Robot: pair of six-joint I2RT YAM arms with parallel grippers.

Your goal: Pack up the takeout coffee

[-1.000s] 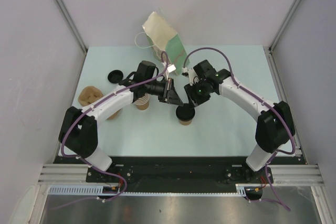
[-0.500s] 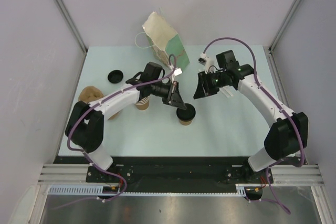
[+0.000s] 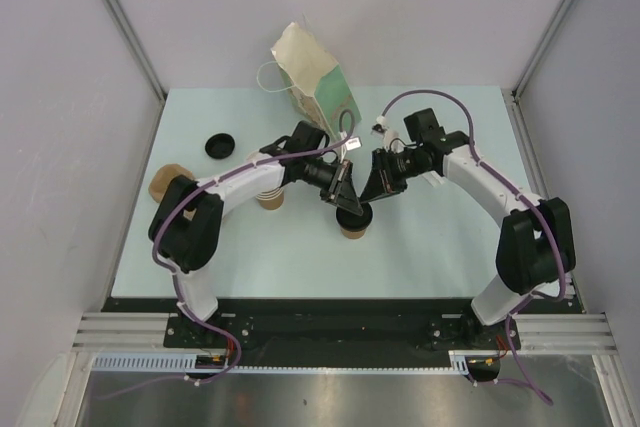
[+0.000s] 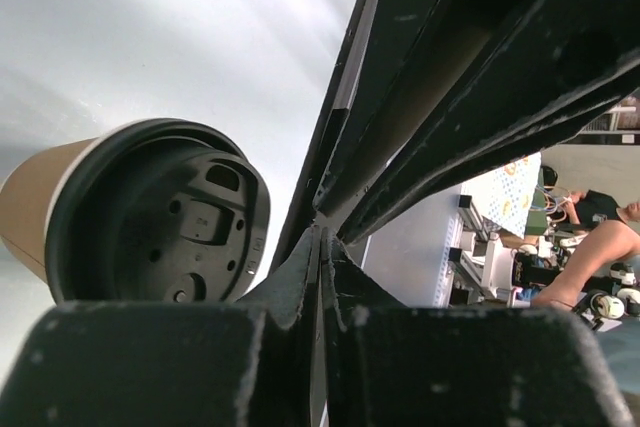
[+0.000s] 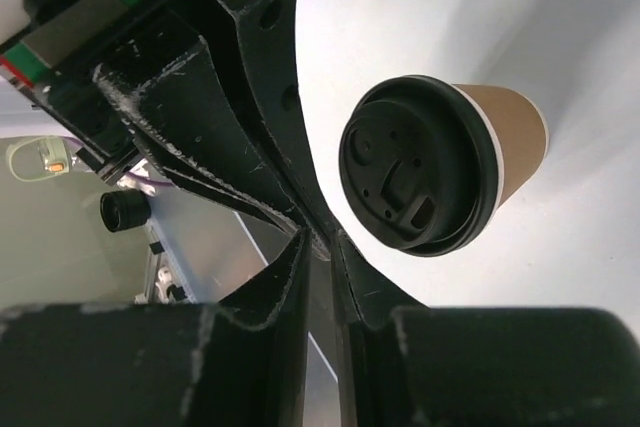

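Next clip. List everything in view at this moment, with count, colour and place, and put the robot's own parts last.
lidded cup: 1, brown with black lid, table centre
cup stack: 1 stack, brown, left of the lidded cup
pulp carrier: 1, brown, left table edge
loose lid: 1, black, far left
paper bag: 1, cream and green, far middle
table: 1, pale mint
left hand: 1, black, shut and empty, over the lidded cup
right hand: 1, black, empty, just right of the left hand

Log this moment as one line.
coffee cup: lidded, upright on table | left gripper: shut, empty, by cup | right gripper: shut, empty, by cup
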